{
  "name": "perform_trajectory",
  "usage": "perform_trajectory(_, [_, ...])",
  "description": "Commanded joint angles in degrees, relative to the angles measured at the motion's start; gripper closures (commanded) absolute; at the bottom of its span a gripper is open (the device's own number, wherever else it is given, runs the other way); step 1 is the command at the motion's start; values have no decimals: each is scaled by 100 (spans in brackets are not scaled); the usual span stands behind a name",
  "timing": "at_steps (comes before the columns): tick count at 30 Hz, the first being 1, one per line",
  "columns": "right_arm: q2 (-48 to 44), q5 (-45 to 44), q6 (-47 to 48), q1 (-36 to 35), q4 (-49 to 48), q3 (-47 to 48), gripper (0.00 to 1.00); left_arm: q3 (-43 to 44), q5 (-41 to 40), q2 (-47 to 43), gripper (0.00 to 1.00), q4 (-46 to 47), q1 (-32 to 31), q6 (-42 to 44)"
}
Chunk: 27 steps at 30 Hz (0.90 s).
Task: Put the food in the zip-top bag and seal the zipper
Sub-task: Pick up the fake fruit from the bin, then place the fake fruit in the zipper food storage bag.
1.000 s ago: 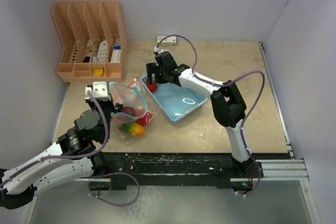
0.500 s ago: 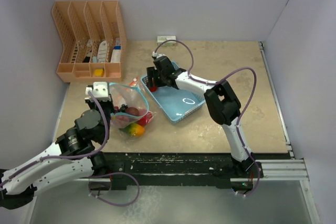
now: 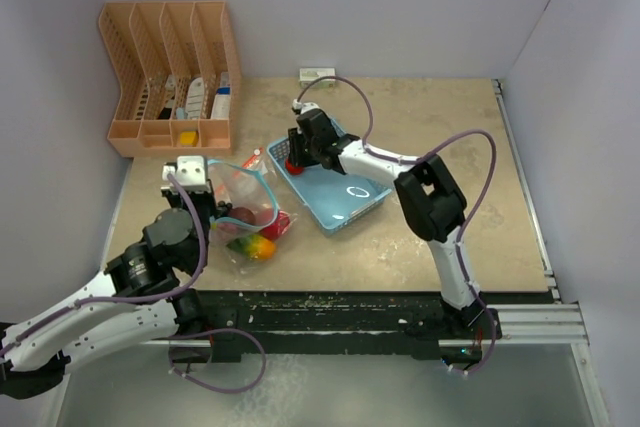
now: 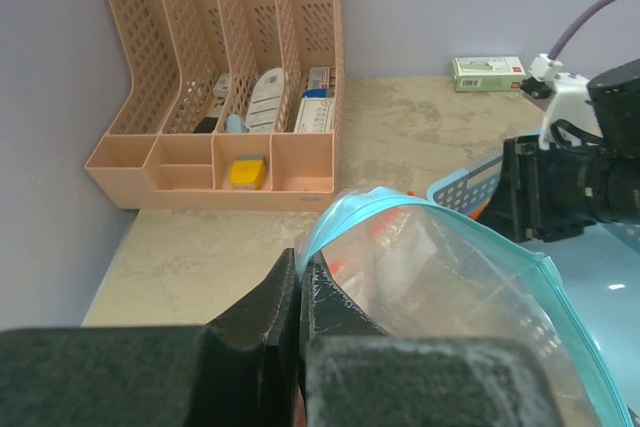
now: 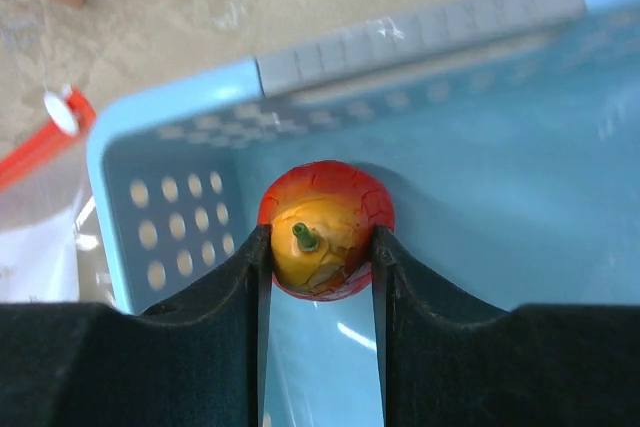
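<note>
The zip-top bag (image 3: 248, 202) stands open on the table with its blue rim (image 4: 420, 212) lifted. My left gripper (image 4: 299, 272) is shut on that rim at the bag's near-left edge. Inside lie some of the food: a green-orange mango (image 3: 258, 246), a red pepper (image 3: 279, 225) and a maroon piece (image 3: 244, 215). A red-and-yellow round fruit (image 5: 325, 227) sits in the left corner of the blue basket (image 3: 355, 197). My right gripper (image 5: 320, 247) reaches down into that corner, and both of its fingers press the fruit's sides.
An orange slotted rack (image 3: 170, 77) with bottles stands at the back left. A small green-white box (image 3: 316, 74) lies by the back wall. The basket's perforated wall (image 5: 180, 217) sits close to my right fingers. A red tab (image 5: 60, 117) shows on the bag outside the basket.
My right gripper has dropped into the basket's left corner and its jaws have narrowed from wide open onto the red-yellow fruit. The left gripper and the bag have stayed put.
</note>
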<state>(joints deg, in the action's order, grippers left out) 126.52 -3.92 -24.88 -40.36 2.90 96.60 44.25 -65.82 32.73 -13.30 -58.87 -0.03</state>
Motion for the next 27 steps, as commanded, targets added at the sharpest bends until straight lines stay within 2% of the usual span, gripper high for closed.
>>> perform_trajectory(1, [-1156,-310,146,25,-45,-608,82,289,-27,80,100,167,18,-128])
perform_trajectory(9, [-3270,-286,287,28,-69,-1813,81,376,37,423,100,306,17,-120])
perform_trajectory(16, [-4974,628,353,-158,-329,-2525,79,389,252,812,100,498,21,-179])
perform_trajectory(22, [-5401,930,480,-1137,-460,-2728,79,400,396,1168,100,750,21,-162])
perform_trajectory(27, [-5419,1051,160,-1425,-769,-3026,78,436,523,1284,100,912,21,-125])
